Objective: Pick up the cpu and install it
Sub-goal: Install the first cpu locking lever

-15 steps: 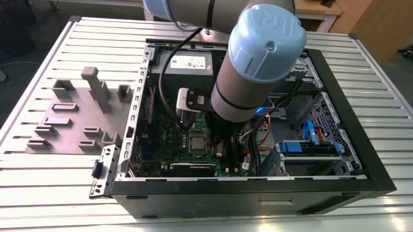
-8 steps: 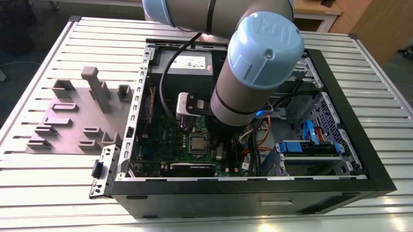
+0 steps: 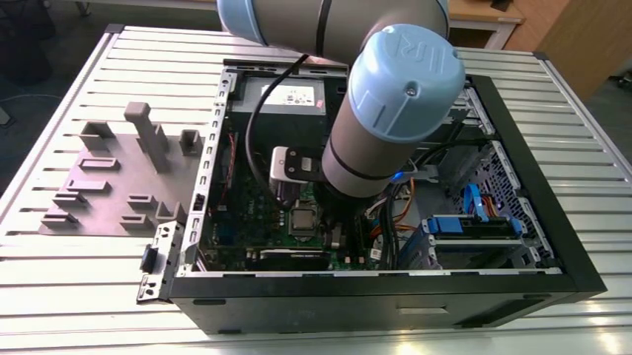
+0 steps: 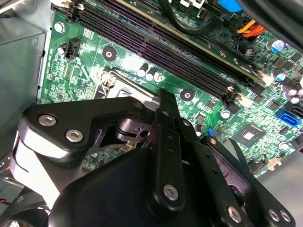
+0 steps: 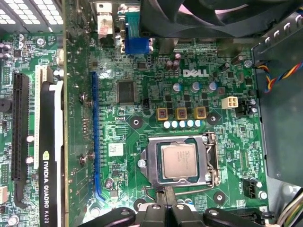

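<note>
End effector (image 5: 167, 194) pressed together & empty, tips just beside socket (image 5: 153, 163) edge; cpu (image 5: 179, 161) lies flat in socket, directly ahead of tips.

- I see cpu (image 5: 179, 160) dull silver, board (image 5: 142, 71) green.
- Gripper (image 5: 166, 195) black.
- Arm (image 3: 405, 81): pale blue caps, grey tube.
- Case (image 3: 296, 307) black; table (image 3: 79, 296) light grey, ribbed stripes.
- Blocks (image 3: 148, 133) grey.
- Long slot (image 5: 94, 132) blue.
- Card (image 5: 49, 156) black, white lettering.

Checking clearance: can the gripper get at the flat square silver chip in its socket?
Probably yes: the flat square silver chip lies with its top bare in the metal socket frame, and the gripper hangs beside it, nothing between them.
</note>
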Tool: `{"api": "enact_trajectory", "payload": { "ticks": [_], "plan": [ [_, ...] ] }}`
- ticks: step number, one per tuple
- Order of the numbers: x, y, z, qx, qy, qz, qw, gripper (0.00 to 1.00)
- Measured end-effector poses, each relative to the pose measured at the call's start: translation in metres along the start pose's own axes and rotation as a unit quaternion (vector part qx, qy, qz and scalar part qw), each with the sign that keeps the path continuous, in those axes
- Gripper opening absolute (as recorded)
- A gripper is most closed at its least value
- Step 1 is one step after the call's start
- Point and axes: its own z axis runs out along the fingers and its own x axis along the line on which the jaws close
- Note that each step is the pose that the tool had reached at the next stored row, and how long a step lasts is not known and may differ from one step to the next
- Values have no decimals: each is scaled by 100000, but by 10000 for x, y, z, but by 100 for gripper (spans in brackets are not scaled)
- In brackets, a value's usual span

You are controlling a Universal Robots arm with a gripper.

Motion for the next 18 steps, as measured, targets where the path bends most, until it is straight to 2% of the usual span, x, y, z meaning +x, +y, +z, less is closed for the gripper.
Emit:
{"api": "enact_trajectory", "payload": {
  "ticks": [11, 18],
  "plan": [
    [4, -4, 43, 1, -494, -220, 99999, 11],
    [8, -7, 72, -5, -489, -220, 99999, 11]
  ]
}}
